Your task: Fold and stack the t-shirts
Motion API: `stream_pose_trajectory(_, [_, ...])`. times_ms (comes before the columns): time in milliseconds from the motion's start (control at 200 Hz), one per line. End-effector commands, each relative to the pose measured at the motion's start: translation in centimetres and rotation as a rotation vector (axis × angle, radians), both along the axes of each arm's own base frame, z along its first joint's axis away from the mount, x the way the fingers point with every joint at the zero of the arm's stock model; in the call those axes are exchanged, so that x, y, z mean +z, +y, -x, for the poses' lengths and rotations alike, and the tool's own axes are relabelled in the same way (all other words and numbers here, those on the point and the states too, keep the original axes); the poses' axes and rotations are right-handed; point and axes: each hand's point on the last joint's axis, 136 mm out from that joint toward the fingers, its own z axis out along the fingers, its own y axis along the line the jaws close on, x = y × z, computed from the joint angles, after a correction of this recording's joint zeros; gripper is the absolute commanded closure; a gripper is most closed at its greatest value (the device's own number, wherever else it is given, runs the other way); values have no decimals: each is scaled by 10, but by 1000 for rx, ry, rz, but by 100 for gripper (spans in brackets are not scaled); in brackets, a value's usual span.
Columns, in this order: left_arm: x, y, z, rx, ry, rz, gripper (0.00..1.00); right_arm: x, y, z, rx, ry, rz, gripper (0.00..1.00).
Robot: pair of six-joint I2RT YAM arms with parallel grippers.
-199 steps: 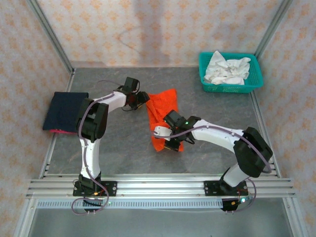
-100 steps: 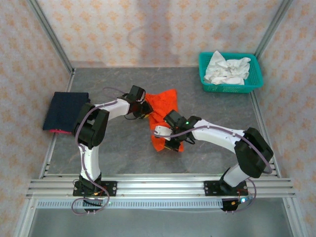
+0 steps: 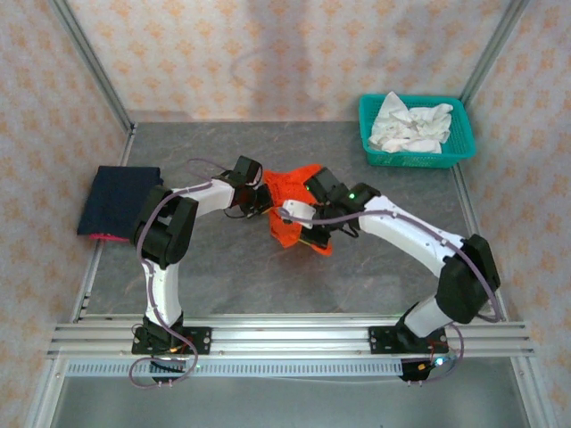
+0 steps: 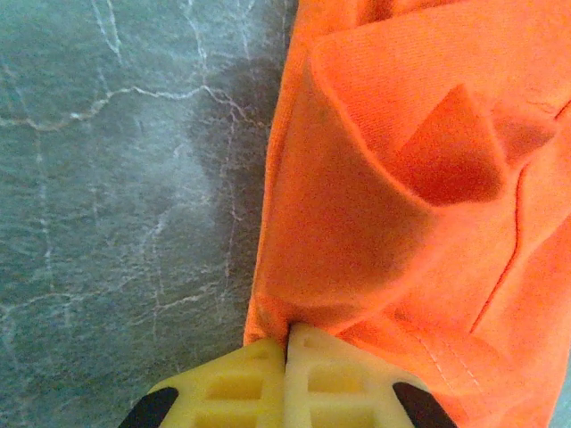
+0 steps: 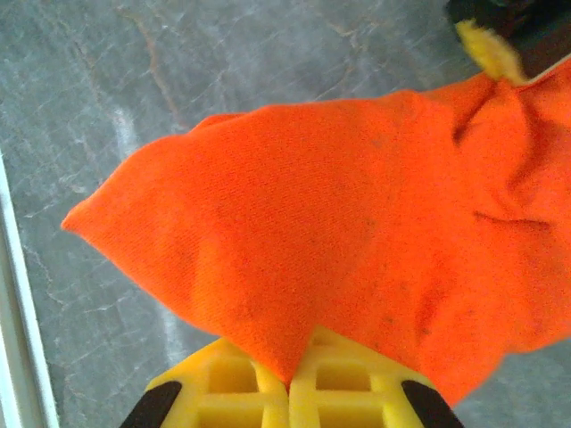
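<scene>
The orange-red t-shirt [image 3: 287,198] lies bunched in the middle of the grey table, between both grippers. My left gripper [image 3: 260,198] is at its left edge. In the left wrist view the yellow fingers [image 4: 241,383] are shut on a pinch of the orange cloth [image 4: 384,205]. My right gripper [image 3: 308,227] is at the shirt's near side, shut on a corner of the shirt [image 5: 294,214], which drapes over its fingers [image 5: 357,379]. A dark navy t-shirt [image 3: 116,198] lies folded at the table's left edge.
A teal lattice basket [image 3: 419,160] holding crumpled white cloth [image 3: 409,125] stands at the back right. Metal frame rails run along the table's sides and its near edge [image 3: 285,334]. Bare grey table [image 3: 232,263] lies in front of the shirt.
My left gripper moved toward the arm bases along the shirt's edge and shut on it. My right gripper carried the shirt's near end away from the arm bases, so the shirt is now shorter and bunched.
</scene>
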Motion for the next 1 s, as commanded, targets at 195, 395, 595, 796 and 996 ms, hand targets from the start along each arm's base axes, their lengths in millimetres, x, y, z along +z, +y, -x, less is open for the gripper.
stream_pose_trajectory(195, [-21, -8, 12, -67, 58, 31, 100, 4, -11, -57, 54, 13, 80, 100])
stream_pose_trajectory(395, [-19, -6, 19, -96, 78, 45, 100, 9, -17, -82, 74, 12, 127, 100])
stream_pose_trajectory(595, [-17, -6, 35, -176, 121, 39, 100, 21, -22, -59, 106, 43, 115, 100])
stream_pose_trajectory(796, [-19, -8, 55, -232, 167, 56, 100, 29, -27, -25, 123, 44, 97, 100])
stream_pose_trajectory(996, [-19, -16, 75, -292, 206, 72, 100, 33, -23, -18, 146, 21, 71, 100])
